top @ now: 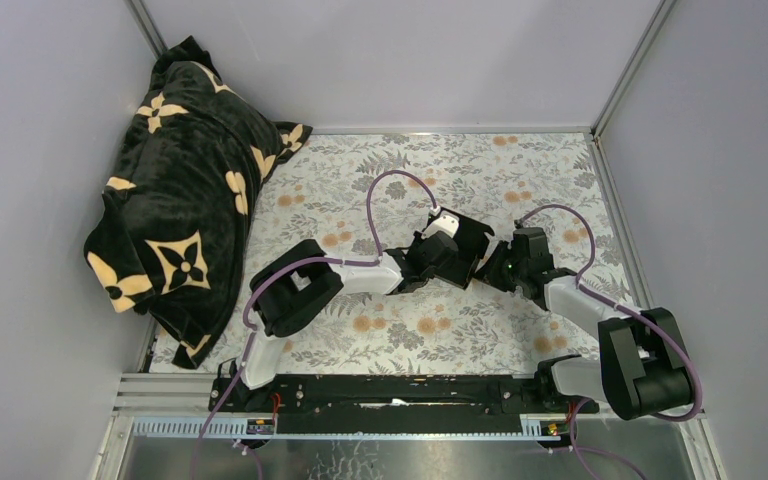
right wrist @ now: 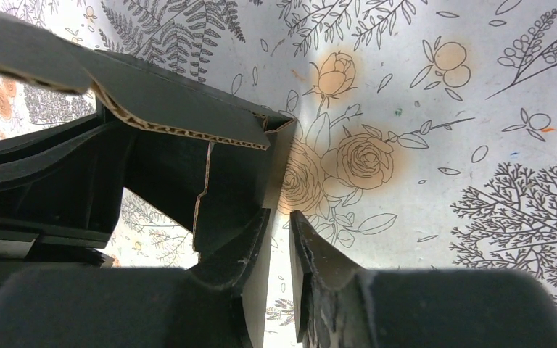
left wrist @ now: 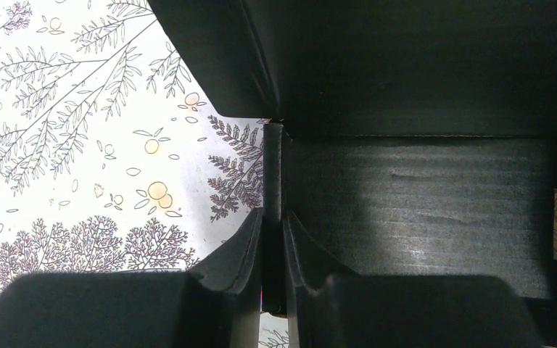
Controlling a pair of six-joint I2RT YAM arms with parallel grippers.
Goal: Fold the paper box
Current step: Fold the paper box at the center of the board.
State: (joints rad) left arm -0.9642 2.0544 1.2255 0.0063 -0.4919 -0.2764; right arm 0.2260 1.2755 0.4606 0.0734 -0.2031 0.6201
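Centre of the overhead frame: the black paper box [top: 468,240] sits on the floral worktop [top: 520,170], where both arms meet. A black flower-patterned blanket [top: 180,200] is heaped at upper left.

Left wrist view: the left pincer [left wrist: 273,243] is clamped on an upright card wall of the box, whose dark panels fill the right.

Right wrist view: the right pincer [right wrist: 279,250] stands narrowly apart, with worktop showing through the gap. The box's corrugated flap is at upper left.
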